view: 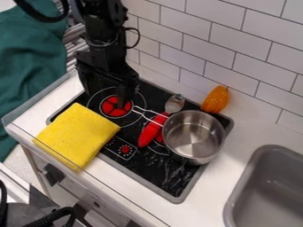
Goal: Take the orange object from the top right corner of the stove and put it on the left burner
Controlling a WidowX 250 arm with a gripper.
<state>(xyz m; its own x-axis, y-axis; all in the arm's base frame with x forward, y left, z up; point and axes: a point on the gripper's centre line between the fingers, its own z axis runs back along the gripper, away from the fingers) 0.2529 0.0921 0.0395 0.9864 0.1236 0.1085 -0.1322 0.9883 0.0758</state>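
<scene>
Though destined for the left burner point(111, 106), not yet lifted. Clock readings taken from the middle of the stove point(135, 165).

Item one: orange object point(215, 100), at 1 to 2 o'clock, on the far right corner; plump, ribbed, tapering, long axis from 1 to 7 o'clock. By its look, a toy: probably light, fairly stiff, not fragile; a smooth, slightly shiny skin, so perhaps slippery. Best taken from above across the narrower width, at mid-length, on the sides facing roughly 10 and 4 o'clock, with ribs perhaps lending some bite. Not by the tapered tip, for risk of squirting free or swinging.

Item two: gripper point(122, 103), at 11 o'clock, hanging over the left burner. Jaws: released.

Item three: metal pot point(192, 133), at 3 o'clock, near the lower end of item one; wire handle point(149, 116) towards 10 o'clock, reaching the destination's outer ring. Likely snag on a low crossing; a raised carry advised.

Item four: spoon head point(174, 104), at 1 o'clock, with red utensil point(151, 132) near centre.

Item five: yellow cloth point(77, 135), at 9 o'clock, beside the destination.

Set-down: gentle, long side down, against possible rolling.
</scene>
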